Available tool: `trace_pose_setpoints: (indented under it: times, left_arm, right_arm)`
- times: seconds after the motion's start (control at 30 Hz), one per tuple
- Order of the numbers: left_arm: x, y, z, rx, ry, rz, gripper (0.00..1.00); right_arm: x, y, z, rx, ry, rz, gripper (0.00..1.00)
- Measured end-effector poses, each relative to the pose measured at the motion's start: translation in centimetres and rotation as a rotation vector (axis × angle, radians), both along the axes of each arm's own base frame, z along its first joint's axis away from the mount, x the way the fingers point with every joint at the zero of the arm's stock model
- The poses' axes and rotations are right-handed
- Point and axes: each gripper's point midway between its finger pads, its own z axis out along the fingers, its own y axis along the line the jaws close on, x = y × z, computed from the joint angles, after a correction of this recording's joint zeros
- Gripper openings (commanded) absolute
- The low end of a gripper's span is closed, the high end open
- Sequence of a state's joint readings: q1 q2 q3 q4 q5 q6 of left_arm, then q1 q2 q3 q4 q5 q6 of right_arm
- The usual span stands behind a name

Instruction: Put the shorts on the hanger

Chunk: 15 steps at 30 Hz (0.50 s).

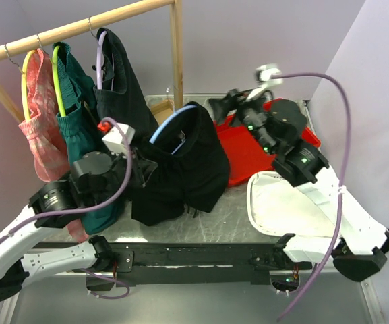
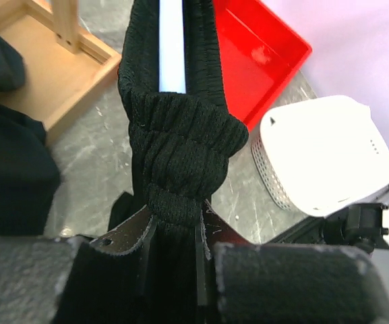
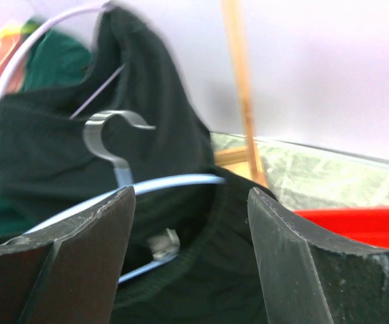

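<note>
Top view, centre of frame: the black shorts (image 1: 184, 169) hang off the table (image 1: 228, 216), lifted, with the light blue hanger (image 1: 162, 127) showing as a thin arc inside the waistband at their upper left edge. The left gripper (image 2: 174, 229) comes in from lower left; its wrist view shows both fingers clamped tight on a bunched fold of the waistband, the pale hanger bar running up the frame between two ridges of fabric. The right gripper (image 3: 191, 196) sits at the upper right of the shorts in the top view, fingers spread wide with no contact seen. Between them its camera shows the hanger's metal hook (image 3: 110, 131), upright, the blue arc below it, and a small white label (image 3: 164, 244) inside the waistband. Upper left of the top view: a wooden rail (image 1: 79, 27) carries pink checked shorts (image 1: 42, 128), dark green shorts (image 1: 76, 108) and a black garment (image 1: 120, 81) on a purple hanger. Right of centre lies a red tray (image 1: 248, 158), partly under the right arm. A white basket (image 1: 275, 202) stands just below it, towards the lower right.
</note>
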State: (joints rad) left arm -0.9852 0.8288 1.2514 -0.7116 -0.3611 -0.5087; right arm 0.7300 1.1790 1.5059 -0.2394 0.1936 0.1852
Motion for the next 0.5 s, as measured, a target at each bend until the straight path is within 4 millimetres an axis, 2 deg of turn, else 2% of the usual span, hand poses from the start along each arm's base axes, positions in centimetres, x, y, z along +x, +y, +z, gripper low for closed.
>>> trace_pose_setpoints:
  times: [0.07,0.13,0.17,0.23,0.33,0.43,0.5]
  left_arm:
    - [-0.1,0.8,0.6,-0.011,-0.013,0.019,0.01]
    - [-0.2,1.5,1.6,-0.024,-0.028,0.036,0.01]
    - [-0.3,1.8,2.1,-0.029,-0.036,0.043,0.01]
    - [-0.4,2.5,3.7,-0.047,-0.059,0.058,0.01]
    - [-0.6,3.7,5.9,-0.080,-0.096,0.084,0.01]
    - [-0.7,5.0,7.4,-0.104,-0.121,0.121,0.01]
    - [-0.7,5.8,8.4,-0.123,-0.138,0.147,0.01]
  right_arm:
    - [1.1,-2.4,-0.5,0.054,0.024,-0.062,0.75]
    - [2.5,-4.4,-2.1,0.092,0.067,-0.109,0.74]
    - [3.5,-5.5,-3.3,0.115,0.098,-0.138,0.73]
    - [5.3,-6.6,-6.4,0.149,0.179,-0.162,0.71]
    - [7.7,-7.0,-11.2,0.180,0.312,-0.180,0.71]
    - [9.4,-6.3,-15.8,0.194,0.438,-0.176,0.68]
    - [10.1,-5.5,-17.6,0.201,0.488,-0.162,0.66]
